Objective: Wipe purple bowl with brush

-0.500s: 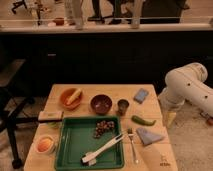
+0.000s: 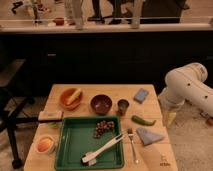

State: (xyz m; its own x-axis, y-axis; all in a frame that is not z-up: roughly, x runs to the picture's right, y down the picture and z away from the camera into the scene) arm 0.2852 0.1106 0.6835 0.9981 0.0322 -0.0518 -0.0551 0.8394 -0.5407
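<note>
White-handled and slim, the brush (image 2: 104,148) lies slantwise in the green tray (image 2: 65,150). Its wider head is at the near left and its handle tip points away to the right, toward the fork (image 2: 133,145) just outside the tray's right rim. The purple bowl (image 2: 101,104) stands on the table beyond the tray's far edge, past a cluster of small dark pieces (image 2: 102,128), so it is farther back than the brush and apart from it.

The gripper (image 2: 171,119) hangs at the end of the white arm off the table's right side, level with a green pepper (image 2: 142,120) and well apart from both brush and bowl. Whether it is wide or narrow cannot be told, and it appears to hold nothing. The handle is the end of the brush nearer to it, so a reach would probably come in leftward and forward over a blue cloth (image 2: 149,136) and the fork.

The table (image 2: 150,155) is pale wood and crowded. An orange bowl (image 2: 70,97) sits left of the purple one, and a small dark cup (image 2: 123,106) sits right of it. Behind them runs a dark counter front, with people's legs visible above it.
</note>
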